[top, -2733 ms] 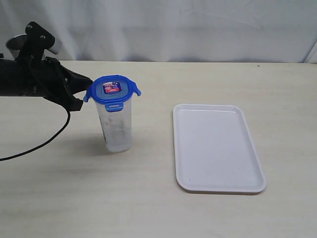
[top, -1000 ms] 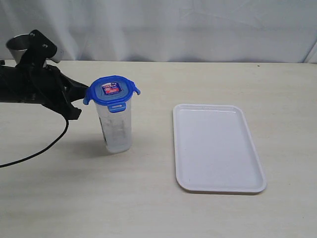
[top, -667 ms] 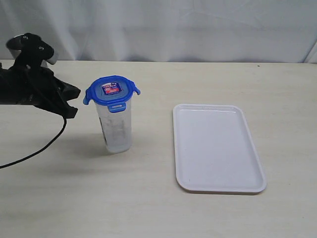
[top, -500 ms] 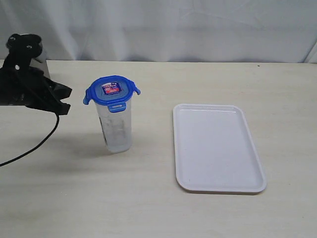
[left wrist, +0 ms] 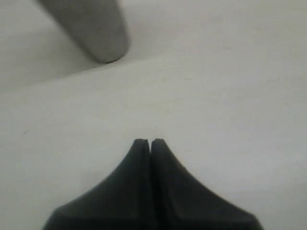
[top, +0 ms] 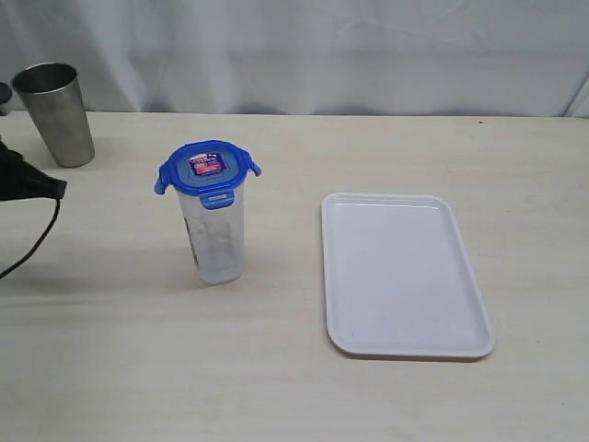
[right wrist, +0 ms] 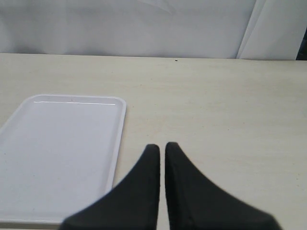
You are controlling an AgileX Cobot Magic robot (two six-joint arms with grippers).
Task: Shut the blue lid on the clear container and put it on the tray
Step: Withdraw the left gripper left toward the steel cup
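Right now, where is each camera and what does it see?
Exterior: off the arms, looking down across the table at lid, container, tray, cup; left fingers show.
Left wrist: on the left arm, looking past shut left fingers at the cup.
Right wrist: on the right arm, looking past shut right fingers at the tray.
Shared: cup in exterior and left wrist; tray in exterior and right wrist.

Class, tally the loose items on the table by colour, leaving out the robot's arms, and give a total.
Blue: 1, the blue lid
Clear: 1, the clear container
White: 1, the tray
Grey: 1, the steel cup
Total: 4
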